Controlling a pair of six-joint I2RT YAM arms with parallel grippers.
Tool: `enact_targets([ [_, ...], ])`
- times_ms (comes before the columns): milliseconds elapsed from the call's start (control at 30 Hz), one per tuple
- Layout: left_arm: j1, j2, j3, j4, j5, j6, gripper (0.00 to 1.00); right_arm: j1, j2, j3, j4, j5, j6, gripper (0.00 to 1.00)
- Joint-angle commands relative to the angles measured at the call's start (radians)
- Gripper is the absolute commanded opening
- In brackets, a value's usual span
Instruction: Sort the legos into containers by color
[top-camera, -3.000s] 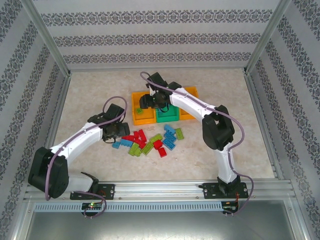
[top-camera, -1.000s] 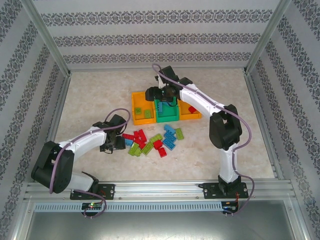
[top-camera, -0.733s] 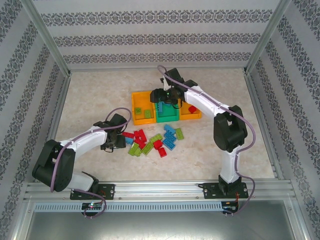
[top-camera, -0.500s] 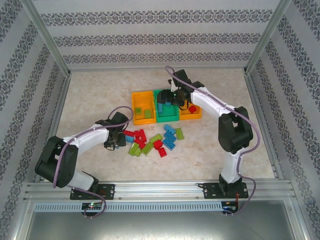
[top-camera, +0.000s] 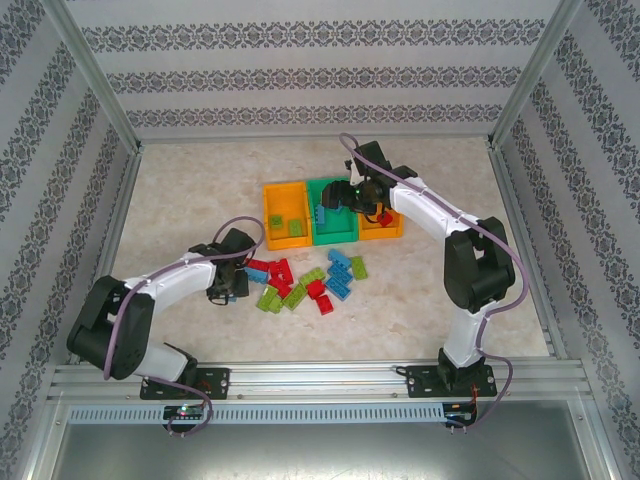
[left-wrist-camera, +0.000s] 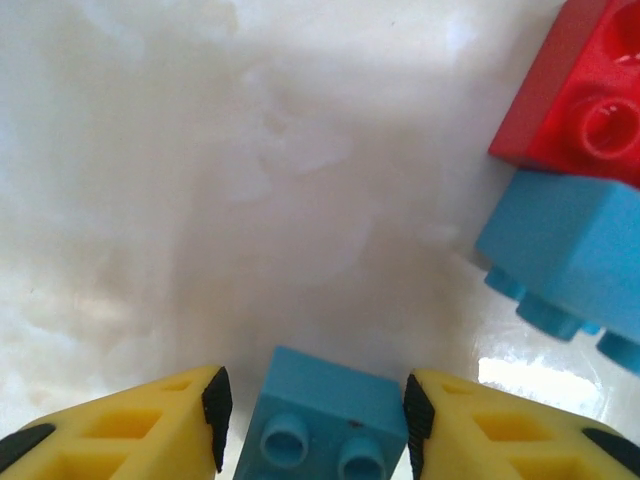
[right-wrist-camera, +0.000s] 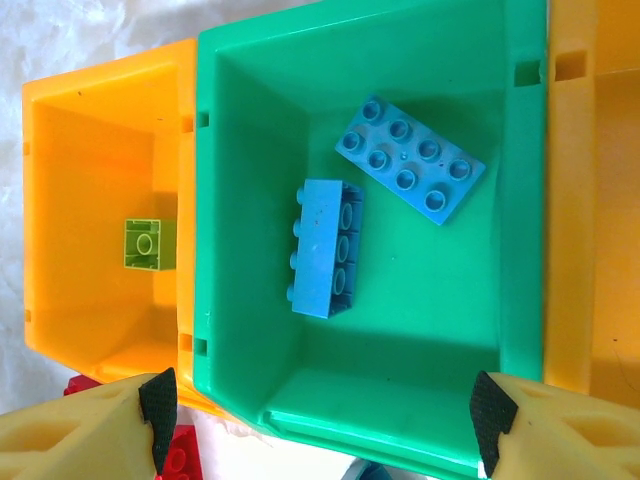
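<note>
Left gripper (left-wrist-camera: 315, 420) sits low on the counter (left-wrist-camera: 250, 200), its yellow fingers (left-wrist-camera: 130, 440) bracketing a light blue brick (left-wrist-camera: 325, 415). The black pads stand right at the brick's sides, but I cannot tell whether they actually press it. Just beyond lie a second blue brick (left-wrist-camera: 560, 250) and a red brick (left-wrist-camera: 590, 110), touching each other. They belong to the loose pile of legos (top-camera: 305, 280) spread on the near side of the green bin (right-wrist-camera: 430, 290), and this gripper is at the pile's left end.

Right gripper (right-wrist-camera: 320, 410) hangs above the green bin, fingers spread wide and holding nothing. Inside the green bin are a flat blue brick (right-wrist-camera: 410, 160), studs up, and a tipped blue brick (right-wrist-camera: 325, 248) lying on its side, close together. Joined to the green bin's left is the left orange bin (right-wrist-camera: 90, 170), with two lime green bricks (right-wrist-camera: 148, 245) in it. Joined to its right is the right orange bin (top-camera: 385, 232), holding a lone red brick (top-camera: 384, 217).
</note>
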Motion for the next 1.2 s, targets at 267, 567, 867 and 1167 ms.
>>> enact_targets([
  [267, -0.011, -0.06, -0.044, -0.032, 0.025, -0.041, 0.55, -0.013, -0.032, -0.028, 0.025, -0.002, 0.012, 0.8],
  [567, -0.011, -0.012, -0.034, -0.019, 0.043, -0.036, 0.46, -0.019, -0.044, -0.03, 0.022, 0.006, 0.01, 0.8],
  [867, -0.01, -0.065, -0.054, -0.026, 0.043, -0.057, 0.23, -0.048, -0.098, -0.099, 0.028, 0.028, -0.005, 0.8],
  [1167, -0.011, -0.205, 0.001, -0.131, 0.024, -0.082, 0.21, -0.08, -0.219, -0.256, 0.006, 0.12, -0.061, 0.79],
])
